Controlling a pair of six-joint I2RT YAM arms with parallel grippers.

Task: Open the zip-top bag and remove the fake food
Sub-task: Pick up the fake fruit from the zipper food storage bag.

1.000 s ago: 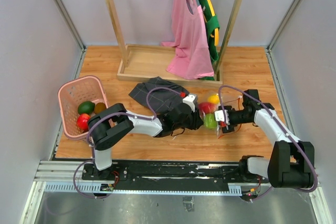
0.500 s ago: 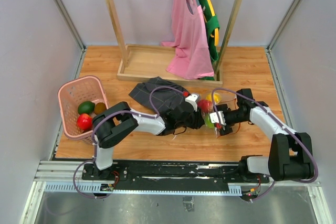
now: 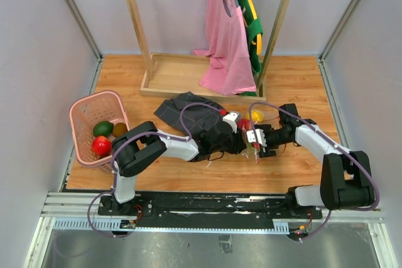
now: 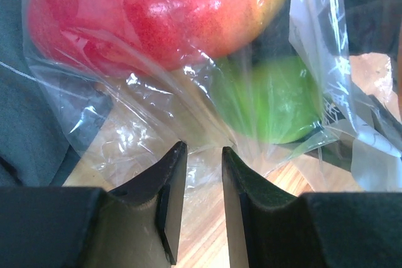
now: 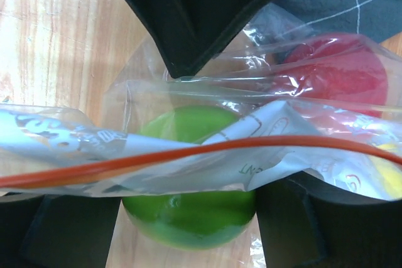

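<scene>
Fruit count first: six pieces of fake food (image 5: 182, 120) in all. Three sit inside the one zip-top bag (image 5: 270, 155), which lies on the wooden table (image 3: 295, 86) between my two grippers, just beside the single grey checked cloth (image 3: 182, 110). They are one red-yellow mango (image 4: 157, 10), one lime green fruit (image 4: 270, 98) and one yellow fruit (image 3: 255, 116). The other three lie in the one pink basket (image 3: 94, 96), well off to the left: one dark green fruit (image 3: 102, 128), one brownish fruit (image 3: 119, 129) and one red fruit (image 3: 100, 146). My left gripper (image 4: 202, 152) has its jaws drawn nearly together, close to the bag's clear film but not pinching it. My right gripper (image 5: 188, 214) stands wide, one finger on each side of the lime green fruit, with the bag's orange-red zip strip (image 5: 188, 154) running across the gap. I cannot tell whether those fingers press on the fruit or merely flank it.
</scene>
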